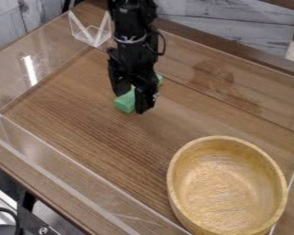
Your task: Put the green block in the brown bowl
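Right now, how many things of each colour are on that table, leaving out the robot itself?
Green: 1, the block
Light brown: 1, the bowl
Clear: 1, the see-through holder near the far left corner
Total: 3

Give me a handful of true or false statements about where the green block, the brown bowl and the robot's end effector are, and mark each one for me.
1. The small bright green rectangular block lies on the wooden table. True.
2. The large round light-brown wooden bowl already holds the block. False: the bowl has nothing in it, and the block is outside it.
3. The black end effector is at the block, partly hiding it from the camera. True.
4. The end effector hangs over the bowl. False: it is at the block, away from the bowl.
5. The bowl stands upright with its opening facing up. True.
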Available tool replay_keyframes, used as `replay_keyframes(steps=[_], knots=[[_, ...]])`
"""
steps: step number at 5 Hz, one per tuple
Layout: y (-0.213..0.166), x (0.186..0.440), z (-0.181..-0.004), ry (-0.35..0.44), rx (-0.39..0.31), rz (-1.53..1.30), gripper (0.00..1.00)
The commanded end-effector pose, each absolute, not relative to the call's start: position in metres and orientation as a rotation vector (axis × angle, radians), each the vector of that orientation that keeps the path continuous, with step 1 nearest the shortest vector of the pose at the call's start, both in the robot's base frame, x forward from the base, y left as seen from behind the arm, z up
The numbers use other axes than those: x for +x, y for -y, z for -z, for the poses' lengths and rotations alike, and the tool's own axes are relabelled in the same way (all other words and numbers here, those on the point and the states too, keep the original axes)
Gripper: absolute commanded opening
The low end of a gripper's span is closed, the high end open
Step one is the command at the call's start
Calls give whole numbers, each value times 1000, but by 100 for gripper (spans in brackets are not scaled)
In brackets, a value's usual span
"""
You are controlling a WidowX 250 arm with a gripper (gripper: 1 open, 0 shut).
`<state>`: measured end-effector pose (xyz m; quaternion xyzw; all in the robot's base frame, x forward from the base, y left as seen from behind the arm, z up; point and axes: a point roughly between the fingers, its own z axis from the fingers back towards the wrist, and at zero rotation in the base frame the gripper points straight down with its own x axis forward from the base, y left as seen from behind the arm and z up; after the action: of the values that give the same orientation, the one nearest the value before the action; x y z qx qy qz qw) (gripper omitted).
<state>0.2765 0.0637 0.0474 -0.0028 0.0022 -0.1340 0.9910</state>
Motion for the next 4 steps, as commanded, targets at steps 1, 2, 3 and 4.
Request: replay_keyframes(steps=[1, 2, 3, 4], knots=[[-69, 285, -53, 45, 6, 265, 100], [-71, 287, -49, 52, 0, 259, 100], [-72, 289, -46, 57, -6, 252, 100], [-73, 291, -44, 61, -14, 241, 100]])
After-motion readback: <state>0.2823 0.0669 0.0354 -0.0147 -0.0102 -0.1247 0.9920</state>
